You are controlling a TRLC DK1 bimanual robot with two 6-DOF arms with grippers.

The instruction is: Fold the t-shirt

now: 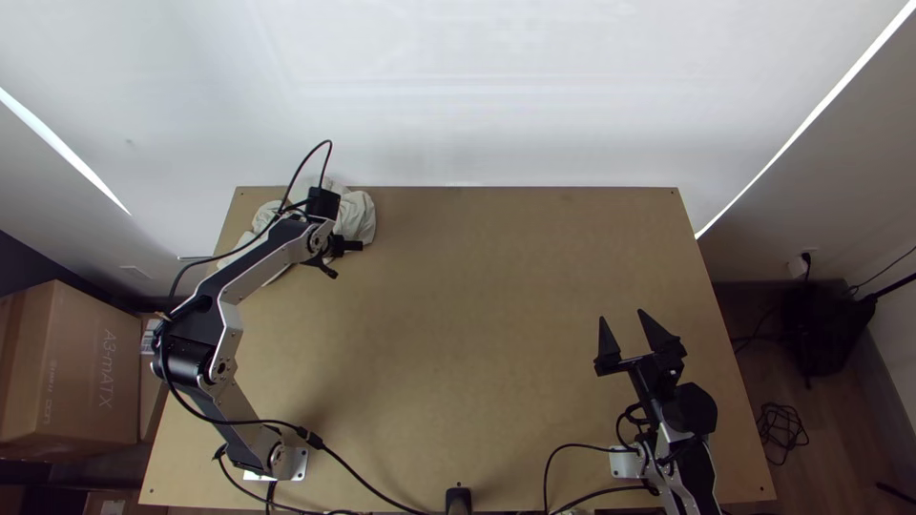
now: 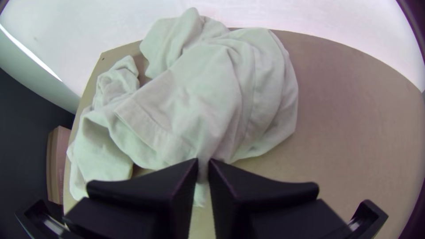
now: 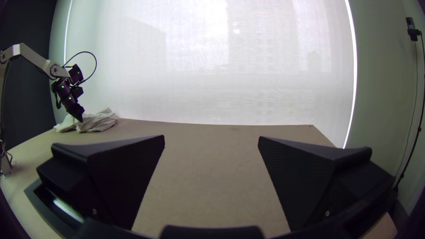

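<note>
— Where's the t-shirt (image 1: 357,217)?
— Bunched at the table's (image 1: 477,305) far left corner, with the left gripper (image 1: 336,247) pinching a bit of it between its fingertips.
— And the right gripper (image 1: 621,315)?
— Spread wide over the table's right side, well apart from the t-shirt

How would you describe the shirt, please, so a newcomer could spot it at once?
Find the table, then its far left corner. There lies the shirt, bunched, a fold pinched in the left gripper. It is the only cloth there, pale and soft beside a black and silver arm.
</note>
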